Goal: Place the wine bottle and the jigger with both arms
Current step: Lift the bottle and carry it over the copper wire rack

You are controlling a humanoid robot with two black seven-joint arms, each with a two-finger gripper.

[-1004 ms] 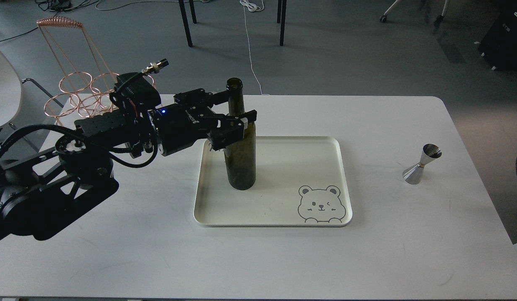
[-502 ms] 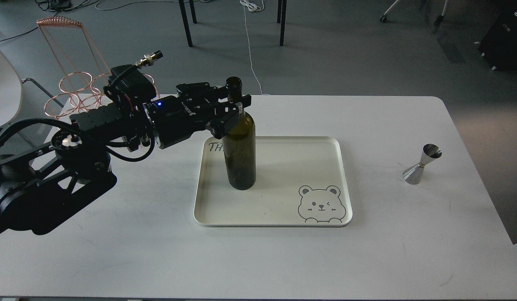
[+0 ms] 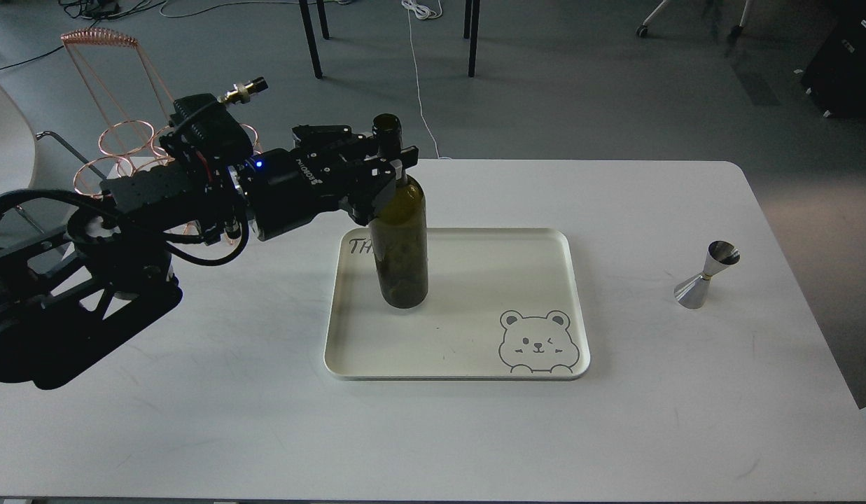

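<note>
Left gripper [image 3: 389, 162] closed around the wine bottle [image 3: 400, 238] neck; bottle upright just above tray [image 3: 475, 364], left side. Jigger [image 3: 706, 276] untouched on table [image 3: 650, 434], far right. Right gripper out of view. Jigger placement left.

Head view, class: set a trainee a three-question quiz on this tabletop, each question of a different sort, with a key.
1. True or false: the wine bottle is held upright just above the cream tray.
2. Multiple choice: where is the jigger? A) on the tray B) on the white table, to the right of the tray C) in a gripper
3. Fill in: the left gripper is at the bottle's ____.

Key
1. True.
2. B; it stands alone, with no gripper near it.
3. Neck; its fingers sit on either side of the neck and grip the glass.
</note>
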